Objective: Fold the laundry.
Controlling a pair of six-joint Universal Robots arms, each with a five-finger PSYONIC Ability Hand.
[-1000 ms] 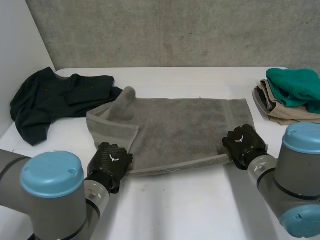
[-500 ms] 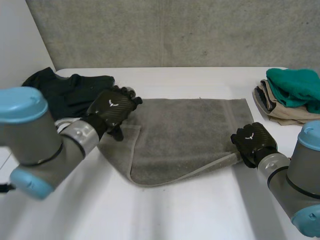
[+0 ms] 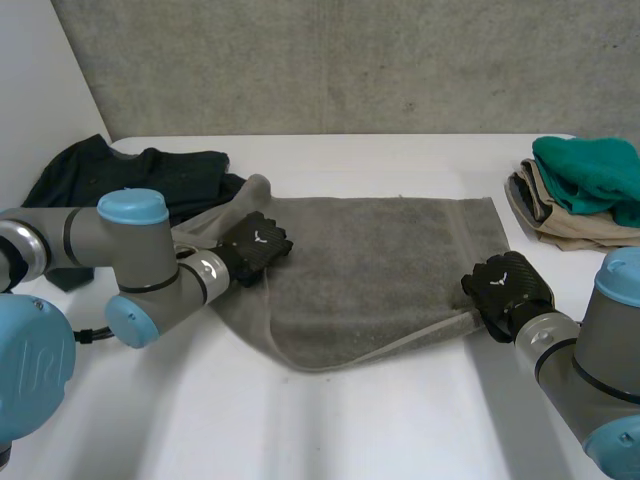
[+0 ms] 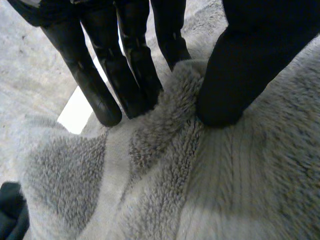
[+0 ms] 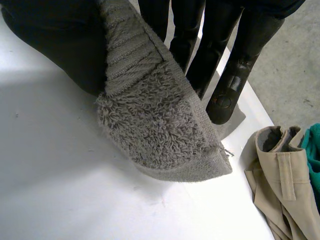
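Observation:
A grey towel (image 3: 380, 260) lies spread across the middle of the white table (image 3: 330, 430), its left part bunched and its near edge rounded. My left hand (image 3: 255, 245) rests on the towel's left part. In the left wrist view its fingers (image 4: 127, 70) and thumb pinch a raised ridge of towel (image 4: 175, 105). My right hand (image 3: 505, 285) is at the towel's near right corner. The right wrist view has that corner (image 5: 155, 125) clamped between the thumb and the fingers (image 5: 240, 50), lifted slightly off the table.
A dark crumpled garment (image 3: 130, 185) lies at the back left, touching the towel's far left corner. A stack of folded clothes (image 3: 580, 190), teal on beige, sits at the right edge; its beige piece (image 5: 280, 185) lies close beyond my right hand.
My left hand left the towel's near left corner, swung up to the far left, then came down and pinched the left part. The towel's near left side bulged outward. My right hand barely shifted.

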